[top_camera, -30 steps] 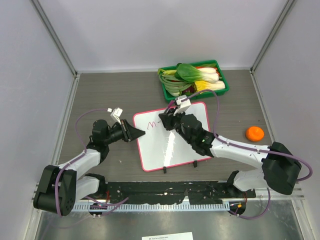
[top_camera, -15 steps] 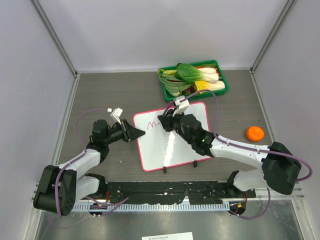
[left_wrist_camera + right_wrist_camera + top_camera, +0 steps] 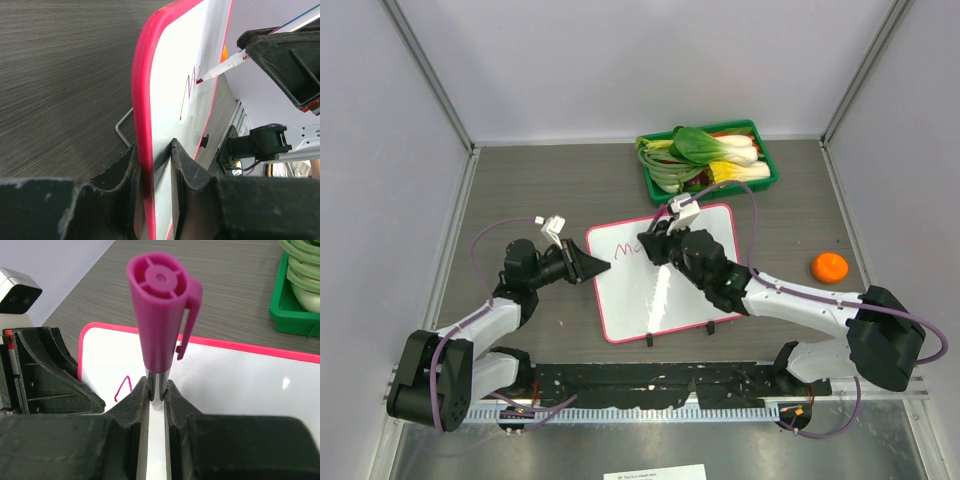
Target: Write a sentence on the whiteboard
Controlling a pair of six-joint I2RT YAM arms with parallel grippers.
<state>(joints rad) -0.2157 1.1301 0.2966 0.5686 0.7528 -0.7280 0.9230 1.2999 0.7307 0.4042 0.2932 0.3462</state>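
The whiteboard (image 3: 665,290), white with a pink-red frame, lies mid-table with two black feet at its near edge. My left gripper (image 3: 603,265) is shut on its left frame edge (image 3: 142,150), one finger on each face. My right gripper (image 3: 650,243) is shut on a marker (image 3: 159,335) with a magenta cap on its back end. The marker's tip (image 3: 200,80) touches the board's upper left beside magenta strokes (image 3: 625,250). In the right wrist view a magenta stroke (image 3: 123,388) shows left of the jaws.
A green tray (image 3: 760,180) of bok choy and other vegetables stands behind the board, close to its far edge. An orange (image 3: 829,266) lies at the right. Grey walls enclose the table at the left, back and right.
The right gripper has shifted slightly right along the top of the board, and the magenta writing has grown by a stroke. The left gripper and the board have not moved.
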